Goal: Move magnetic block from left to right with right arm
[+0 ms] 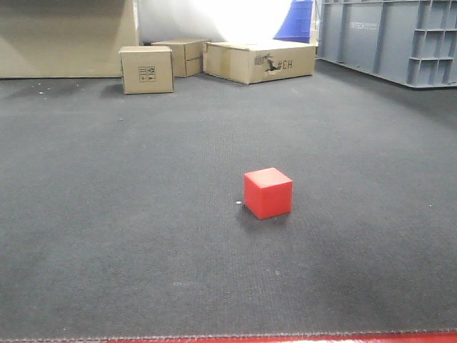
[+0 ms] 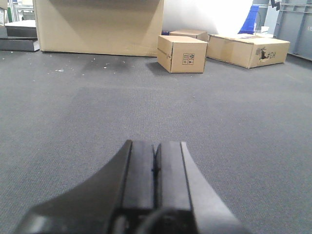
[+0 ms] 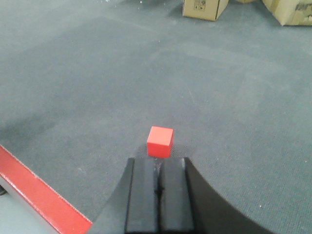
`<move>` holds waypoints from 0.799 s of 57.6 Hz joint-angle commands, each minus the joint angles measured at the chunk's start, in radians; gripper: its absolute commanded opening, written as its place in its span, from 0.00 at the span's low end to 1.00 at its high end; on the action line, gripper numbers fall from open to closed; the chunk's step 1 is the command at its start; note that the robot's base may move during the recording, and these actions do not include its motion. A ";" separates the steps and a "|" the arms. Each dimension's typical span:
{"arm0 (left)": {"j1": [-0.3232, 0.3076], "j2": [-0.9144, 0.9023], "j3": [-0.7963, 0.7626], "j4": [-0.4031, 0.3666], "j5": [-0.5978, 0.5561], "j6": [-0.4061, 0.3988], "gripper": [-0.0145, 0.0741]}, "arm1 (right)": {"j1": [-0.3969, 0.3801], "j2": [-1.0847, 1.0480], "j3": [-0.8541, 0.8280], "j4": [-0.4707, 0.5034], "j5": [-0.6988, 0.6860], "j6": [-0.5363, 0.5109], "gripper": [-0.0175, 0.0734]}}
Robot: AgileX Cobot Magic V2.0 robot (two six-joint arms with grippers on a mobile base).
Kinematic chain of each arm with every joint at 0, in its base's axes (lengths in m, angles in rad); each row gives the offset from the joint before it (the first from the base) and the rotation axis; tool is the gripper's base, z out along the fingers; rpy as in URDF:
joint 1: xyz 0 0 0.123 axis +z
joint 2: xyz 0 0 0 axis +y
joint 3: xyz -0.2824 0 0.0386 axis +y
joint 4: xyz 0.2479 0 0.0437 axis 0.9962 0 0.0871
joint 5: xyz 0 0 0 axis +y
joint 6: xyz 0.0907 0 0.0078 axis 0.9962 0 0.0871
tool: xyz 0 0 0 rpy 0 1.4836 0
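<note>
The magnetic block (image 1: 268, 192) is a small plain red cube resting on the dark grey carpet, a little right of centre in the front view. In the right wrist view the same magnetic block (image 3: 160, 141) lies just beyond my right gripper (image 3: 157, 161), whose black fingers are pressed together and hold nothing. My left gripper (image 2: 155, 144) is shut as well, above bare carpet, with no block in its view. Neither gripper shows in the front view.
Brown cardboard boxes (image 1: 146, 69) (image 1: 259, 61) stand at the far end of the carpet, beside grey crates (image 1: 389, 39) at the back right. A large cardboard box (image 2: 100, 25) stands far left. A red strip (image 3: 36, 192) edges the carpet nearest me.
</note>
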 commanded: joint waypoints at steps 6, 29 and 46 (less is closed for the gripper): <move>-0.002 -0.012 0.008 -0.005 -0.083 -0.006 0.02 | -0.004 0.003 -0.027 0.004 -0.083 -0.002 0.26; -0.002 -0.012 0.008 -0.005 -0.083 -0.006 0.02 | -0.250 -0.076 0.012 -0.071 -0.159 -0.002 0.26; -0.002 -0.012 0.008 -0.005 -0.083 -0.006 0.02 | -0.568 -0.324 0.284 -0.072 -0.347 -0.002 0.26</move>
